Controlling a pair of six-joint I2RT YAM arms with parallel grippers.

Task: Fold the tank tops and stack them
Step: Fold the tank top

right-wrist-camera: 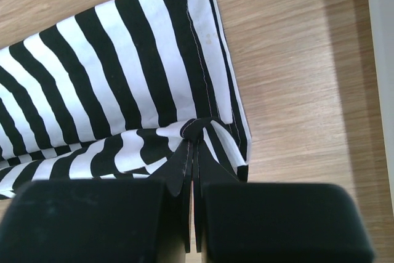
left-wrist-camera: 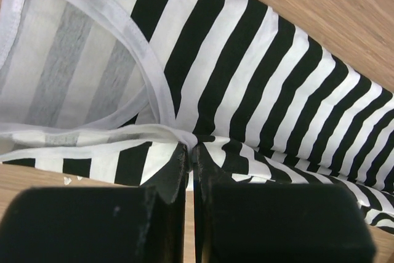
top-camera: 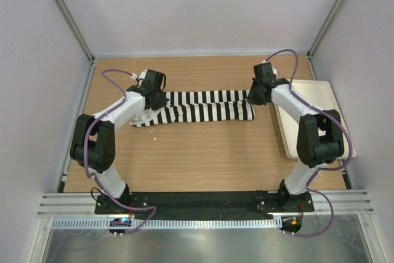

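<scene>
Across the far half of the table [top-camera: 203, 158], the top [top-camera: 203, 106] lies stretched sideways, left claw [left-wrist-camera: 191, 150] pinched on its strap end, right claw [right-wrist-camera: 194, 143] pinched on its hem; a clean fold needs both raised together, cloth taut, edges aligned.

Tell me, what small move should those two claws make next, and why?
Probably lift both ends slightly together. The left gripper is shut on the tank top at its strap end, the right gripper on its hem corner, and the cloth's held edge is raised off the table.
</scene>
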